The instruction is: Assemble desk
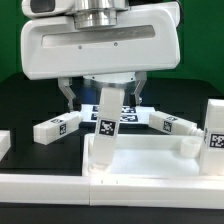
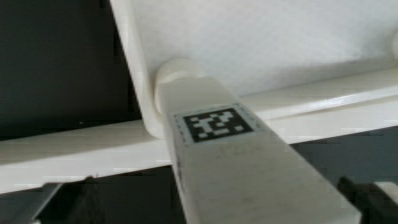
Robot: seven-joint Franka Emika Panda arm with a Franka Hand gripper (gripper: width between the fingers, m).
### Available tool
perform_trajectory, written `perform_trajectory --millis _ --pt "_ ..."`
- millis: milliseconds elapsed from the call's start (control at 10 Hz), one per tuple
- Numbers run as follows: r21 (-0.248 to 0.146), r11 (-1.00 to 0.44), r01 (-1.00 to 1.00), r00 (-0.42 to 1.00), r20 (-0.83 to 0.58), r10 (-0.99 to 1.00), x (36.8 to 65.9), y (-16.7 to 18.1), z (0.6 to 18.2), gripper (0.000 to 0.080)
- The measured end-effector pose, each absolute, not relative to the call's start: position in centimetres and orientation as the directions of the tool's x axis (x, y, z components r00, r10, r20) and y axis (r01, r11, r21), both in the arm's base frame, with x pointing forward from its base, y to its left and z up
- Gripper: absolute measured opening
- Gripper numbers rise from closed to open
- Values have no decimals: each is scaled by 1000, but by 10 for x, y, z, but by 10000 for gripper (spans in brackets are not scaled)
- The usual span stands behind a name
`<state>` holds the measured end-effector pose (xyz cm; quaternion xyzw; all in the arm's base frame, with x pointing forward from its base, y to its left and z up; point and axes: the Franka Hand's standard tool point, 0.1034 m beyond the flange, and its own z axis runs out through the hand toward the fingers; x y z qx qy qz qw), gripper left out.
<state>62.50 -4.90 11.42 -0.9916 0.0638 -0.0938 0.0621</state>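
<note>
The jaws stand wide apart and grip nothing. The two dark fingertips (image 1: 68, 97) hang one on each side of the standing leg (image 1: 104, 140), with a clear gap between each of them and it. In the wrist view the fingertips (image 2: 57, 203) show only as dark shapes at two corners of the picture, well off the sides of the standing leg (image 2: 222, 160).

The one thing that holds anything is the desk's panel (image 1: 150, 165), a flat white rectangle with a raised rim. It lies on the black worktop (image 1: 20, 105) at the front of the exterior view. Inside its rim stands that single leg, foot down near a corner and close to upright, with a slight lean. The wrist view looks down its length: the foot meets the panel (image 2: 267, 40) just beside the rim, and its tagged face is turned toward the camera.

By count there is one panel and three legs. One leg stands and two lie on the worktop behind the panel, along with a flat board:
- the left leg (image 1: 52, 129), toward the exterior view's left
- the right leg (image 1: 165, 123), toward the exterior view's right
- the flat white board, between them and partly hidden by the standing leg

Each shows a black-and-white tag. One white tagged block (image 1: 212, 135) sits at the exterior view's right edge.

The arm's white wrist housing (image 1: 95, 45) fills the top of the exterior view. It points straight down over the standing leg, with the fingertips level with the leg's upper end.
</note>
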Motion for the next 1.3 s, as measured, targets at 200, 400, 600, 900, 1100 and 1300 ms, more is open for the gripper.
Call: perform_trajectory --millis 200,400,600,900,1100,1300 --pt "-151 -970 -191 962 167 -216 625 -48 114 416" --pt "-169 -936 -308 932 147 -333 624 -52 113 297" --pt "-192 -864 -466 864 112 -491 627 -55 113 296" --pt "-215 -576 -789 584 32 -811 632 -61 111 294" --pt "-219 -283 -934 296 -25 -955 630 -61 111 294" --pt "-214 -121 -969 139 -67 -988 628 -64 110 294"
